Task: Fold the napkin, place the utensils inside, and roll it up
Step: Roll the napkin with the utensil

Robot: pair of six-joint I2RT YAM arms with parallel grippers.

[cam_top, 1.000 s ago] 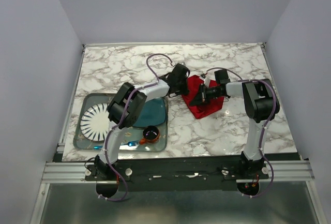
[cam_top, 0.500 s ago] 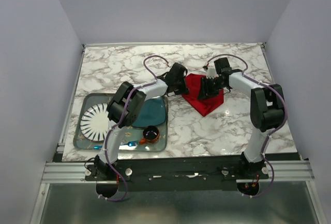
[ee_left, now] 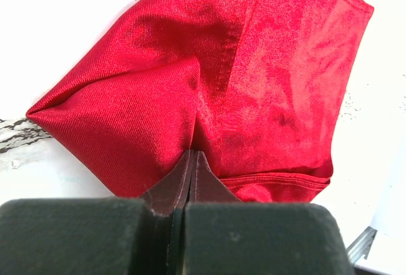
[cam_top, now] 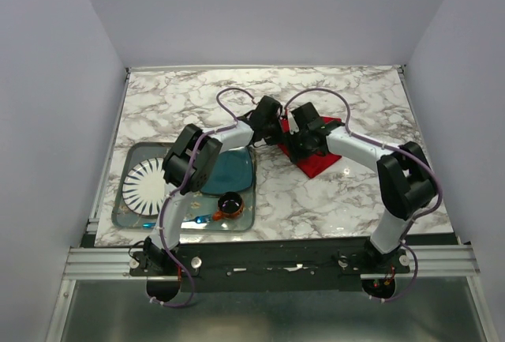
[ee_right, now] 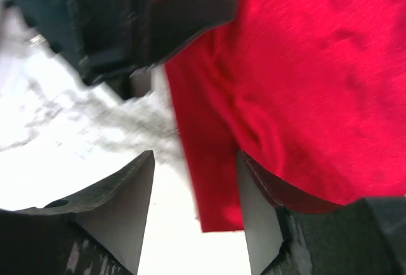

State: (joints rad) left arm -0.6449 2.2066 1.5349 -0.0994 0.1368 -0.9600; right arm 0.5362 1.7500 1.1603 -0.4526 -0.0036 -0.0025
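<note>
Red napkin (ee_left: pixel 254 97) was clamped by the left hand (ee_left: pixel 192 160), and the right hand (ee_right: pixel 195 180) was seen spread apart. Corners were best matched before flattening, imo.

The top camera looks steeply down on the marble table (cam_top: pixel 197 97) from above its near edge, while both wrist cameras, very close, share the red napkin (cam_top: pixel 319 160).

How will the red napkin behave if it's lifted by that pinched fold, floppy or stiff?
Probably floppy: the napkin creases and bunches where the left pincer is shut on it, so it would likely drape rather than hold shape. It looks thin, so it is likely light. Its sheen hints that it may slide on the marble table when pushed.
</note>
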